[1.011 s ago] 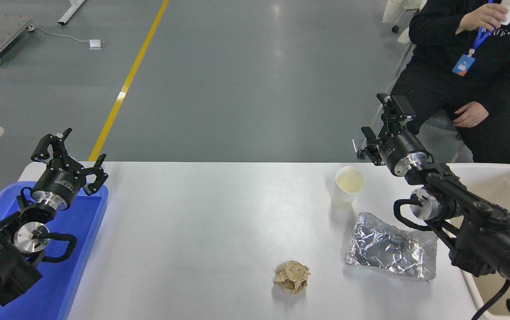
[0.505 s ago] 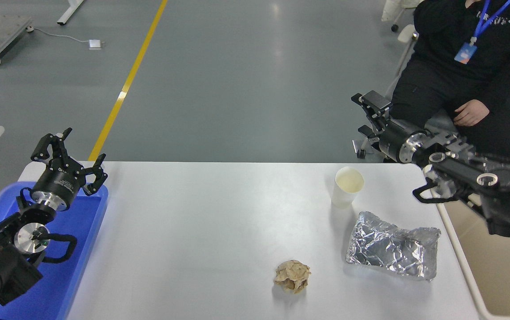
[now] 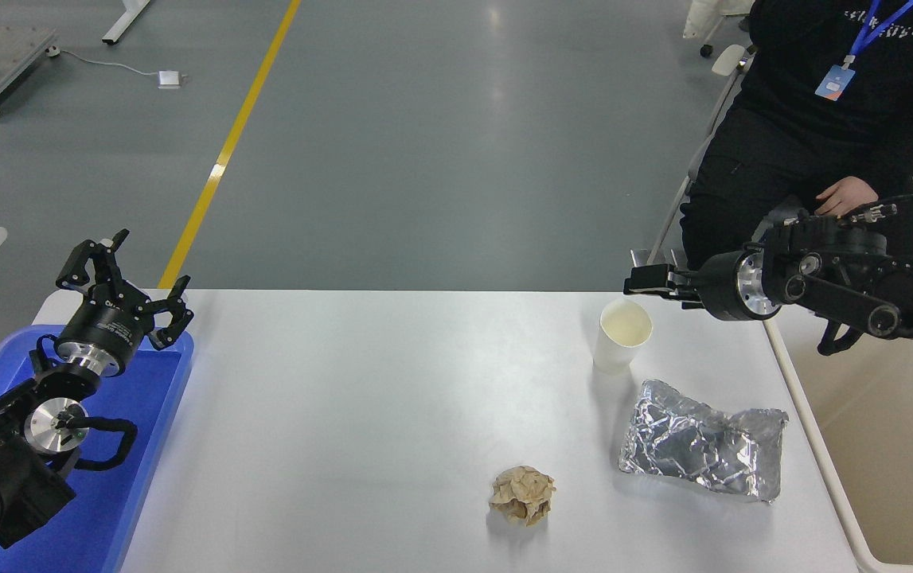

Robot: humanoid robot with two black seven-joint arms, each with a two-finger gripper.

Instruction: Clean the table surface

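Right hand: carried on an arm stretched level from the right edge, pointed leftward, held just above and behind the paper cup; whether it is released or clenched cannot be told, since it is seen edge-on.

Left hand: parked at the lower left, fingers spread, nothing grasped, raised over the far corner of the blue tray.

Tabletop: glossy white, spread below and between both hands.

Paper cup: upright, pale inside; contents cannot be told.

Foil sheet: crumpled, laid below the right hand, nearer the camera than the cup.

Paper wad: tan, lying left of the foil.

Beige bin: set beneath the right arm, its visible part bare.
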